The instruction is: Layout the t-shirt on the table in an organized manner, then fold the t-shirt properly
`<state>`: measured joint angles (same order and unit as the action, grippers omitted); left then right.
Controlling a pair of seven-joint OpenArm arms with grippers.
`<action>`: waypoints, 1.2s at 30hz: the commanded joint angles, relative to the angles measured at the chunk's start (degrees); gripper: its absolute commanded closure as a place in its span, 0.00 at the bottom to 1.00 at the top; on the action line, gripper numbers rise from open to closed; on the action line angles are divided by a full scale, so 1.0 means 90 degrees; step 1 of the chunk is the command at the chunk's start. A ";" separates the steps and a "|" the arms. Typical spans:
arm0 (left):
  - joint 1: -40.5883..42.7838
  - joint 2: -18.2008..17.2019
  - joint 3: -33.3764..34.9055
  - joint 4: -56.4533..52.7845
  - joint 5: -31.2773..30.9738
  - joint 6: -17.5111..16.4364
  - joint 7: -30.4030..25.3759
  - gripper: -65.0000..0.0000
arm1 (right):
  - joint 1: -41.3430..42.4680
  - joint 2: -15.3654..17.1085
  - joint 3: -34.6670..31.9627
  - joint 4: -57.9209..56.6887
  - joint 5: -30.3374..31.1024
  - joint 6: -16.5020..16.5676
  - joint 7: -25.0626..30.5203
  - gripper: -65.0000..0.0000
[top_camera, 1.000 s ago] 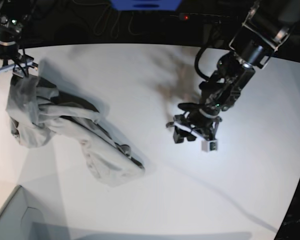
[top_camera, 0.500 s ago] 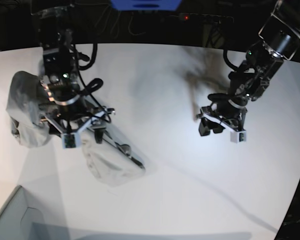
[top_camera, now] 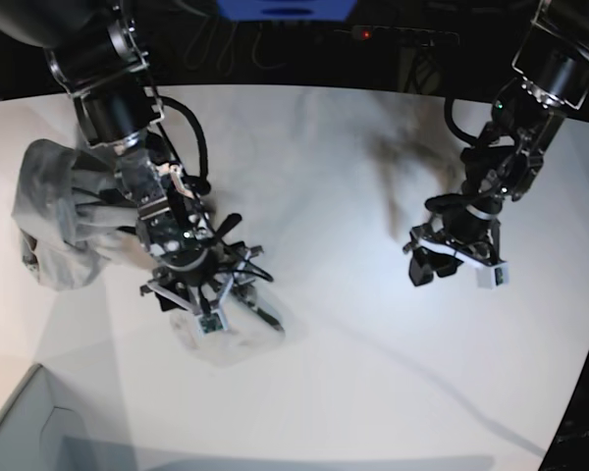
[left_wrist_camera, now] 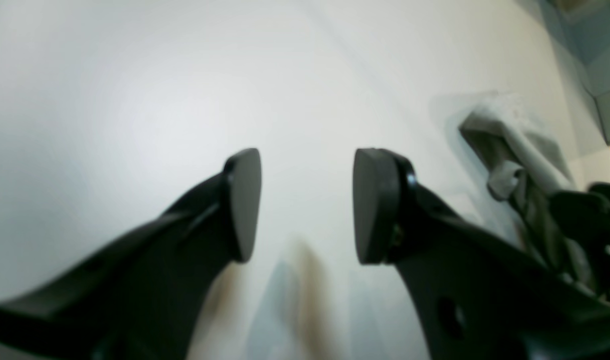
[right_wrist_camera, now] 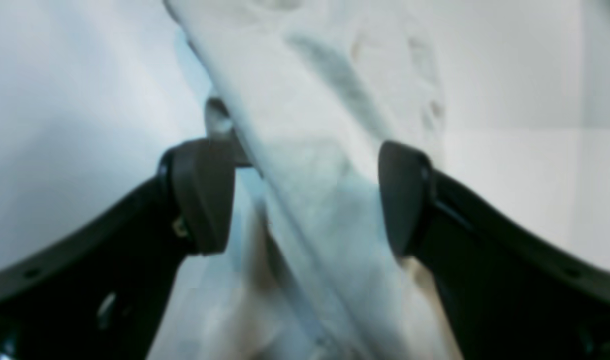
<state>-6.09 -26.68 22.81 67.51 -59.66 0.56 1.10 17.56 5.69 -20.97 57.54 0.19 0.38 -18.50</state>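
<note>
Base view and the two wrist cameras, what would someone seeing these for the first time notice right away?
The crumpled grey-beige t-shirt bunched at the left side of the white table, not laid flat. The right gripper is down over the shirt's lower end, its jaws wide open with a ridge of cloth between them. The left gripper hangs open above bare table on the other side, holding nothing.

The t-shirt (top_camera: 88, 221) is lying bunched on the table's (top_camera: 373, 373) left part, with a box (top_camera: 15, 432) sitting at the near-left corner
</note>
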 commanded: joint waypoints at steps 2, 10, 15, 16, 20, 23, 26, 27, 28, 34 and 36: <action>-0.0081 -0.0079 -0.0048 0.0084 -0.0057 -0.0028 -0.0118 0.55 | 0.0329 -0.0003 -0.0146 -0.0342 -0.0016 0.0001 0.0361 0.40; -0.0090 -0.0020 -0.0029 0.0084 -0.0057 -0.0028 -0.0118 0.55 | 0.0085 -0.0159 -0.0527 -0.0205 -0.0016 0.0001 0.0429 0.99; -0.0090 -0.0001 -0.0019 0.0084 -0.0057 -0.0067 -0.0118 0.55 | -0.0589 -0.0169 -0.0800 0.1162 -0.0016 0.0001 0.0371 1.00; -0.0090 -0.0001 -0.0019 0.0094 -0.0057 -0.0067 -0.0118 0.55 | -0.0725 -0.0169 -0.0830 0.1416 -0.0016 0.0001 0.0273 1.00; -0.0081 -0.0010 -0.0009 0.0280 -0.0057 -0.0038 -0.0118 0.55 | -0.1097 -0.0178 -0.0840 0.1954 -0.0016 0.0001 -0.0049 1.00; 0.0124 -0.0030 -0.0058 0.0573 -0.0057 -0.0047 -0.0118 0.52 | -0.1263 -0.0178 -0.0840 0.2090 -0.0016 0.0001 -0.0303 0.95; 0.0242 -0.0030 -0.0038 0.0875 -0.0057 -0.0057 -0.0118 0.38 | -0.1468 -0.0178 -0.0840 0.2256 -0.0016 0.0001 -0.0469 0.79; 0.0261 -0.0020 -0.0009 0.0934 -0.0057 -0.0067 -0.0118 0.32 | -0.1556 -0.0178 -0.0840 0.2374 -0.0016 0.0001 -0.0450 0.73; 0.0330 -0.0020 -0.0009 0.0983 -0.0057 -0.0067 -0.0118 0.25 | -0.1673 -0.0178 -0.0840 0.2559 -0.0016 0.0001 -0.0440 0.68; 0.0398 0.0322 0.0001 0.0836 -0.0048 -0.0077 -0.0118 0.15 | -0.2230 -0.0012 -0.0576 0.3673 -0.0026 0.0001 -0.0489 0.54; 0.0378 0.0459 0.0001 0.0719 -0.0048 -0.0077 -0.0108 0.15 | -0.2435 0.0036 -0.0361 0.3888 -0.0026 0.0001 -0.0489 0.54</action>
<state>-1.65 -21.98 23.14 73.17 -59.66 0.40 1.41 -4.62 6.04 -24.23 91.64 0.14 0.40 -23.88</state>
